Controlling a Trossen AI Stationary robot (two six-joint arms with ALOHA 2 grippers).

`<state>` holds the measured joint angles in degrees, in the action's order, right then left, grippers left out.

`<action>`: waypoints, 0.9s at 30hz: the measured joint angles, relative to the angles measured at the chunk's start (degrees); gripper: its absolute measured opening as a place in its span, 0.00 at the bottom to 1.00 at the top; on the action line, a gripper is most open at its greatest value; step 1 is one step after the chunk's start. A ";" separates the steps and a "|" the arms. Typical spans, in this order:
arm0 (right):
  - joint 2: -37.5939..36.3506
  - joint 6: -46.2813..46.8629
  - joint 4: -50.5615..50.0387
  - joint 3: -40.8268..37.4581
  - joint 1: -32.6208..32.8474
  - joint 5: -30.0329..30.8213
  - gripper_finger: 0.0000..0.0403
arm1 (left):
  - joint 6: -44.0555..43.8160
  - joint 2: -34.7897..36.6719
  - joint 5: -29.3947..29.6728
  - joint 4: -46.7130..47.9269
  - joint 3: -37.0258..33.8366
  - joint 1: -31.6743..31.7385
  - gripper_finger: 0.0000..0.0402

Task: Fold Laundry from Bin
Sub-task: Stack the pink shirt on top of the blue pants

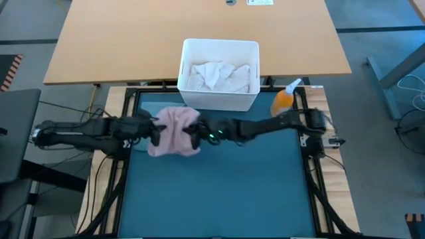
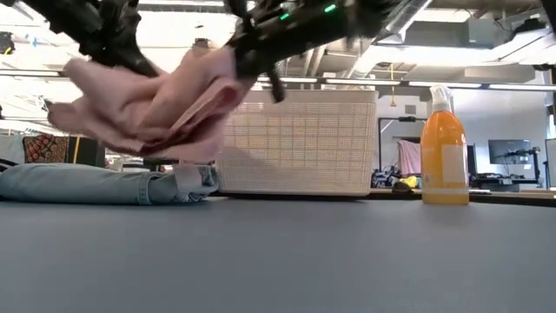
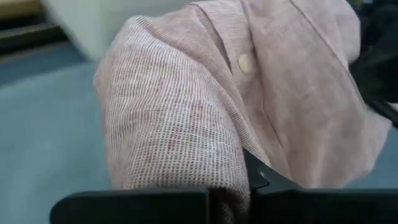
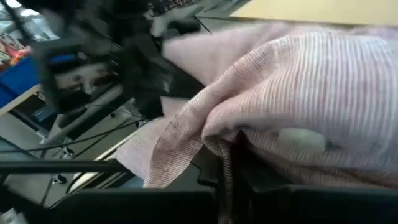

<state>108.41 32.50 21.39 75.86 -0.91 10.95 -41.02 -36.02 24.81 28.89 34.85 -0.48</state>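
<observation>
Left wrist view: woven pink shirt point(image 3: 186, 106) bunched in soft folds, pinched by both the left hand point(image 1: 154, 131) and right hand point(image 1: 194, 133).

A bunched pink buttoned shirt point(image 1: 174, 131) hangs above the mat, just before the white bin point(image 1: 219, 99) holding crumpled white cloths point(image 1: 219, 76).

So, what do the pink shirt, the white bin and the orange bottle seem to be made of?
Pink shirt: a woven cloth, probably linen or cotton, matte; the wrist view shows a coarse visible weave and a pale button.
White bin: likely plastic, smooth, with a fine grid pattern that lets light through its wall.
Orange bottle: apparently translucent plastic holding orange liquid, with a white spray top.
</observation>
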 joint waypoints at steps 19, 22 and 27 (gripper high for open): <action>22.36 -1.06 -17.32 27.32 -8.66 -6.79 0.08 | 17.29 2.10 -1.58 17.22 -0.46 26.43 0.00; 22.50 -2.76 -20.16 27.34 -8.72 -5.70 0.10 | 17.45 -1.78 -1.91 17.09 -0.46 29.07 0.00; 21.97 -7.37 -25.37 27.27 -8.99 -4.45 0.18 | 17.43 -7.68 -1.85 17.02 -0.46 32.23 0.02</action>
<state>130.38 25.13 -3.98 103.13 -9.89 6.50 -23.59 -43.70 22.96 45.91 34.39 31.76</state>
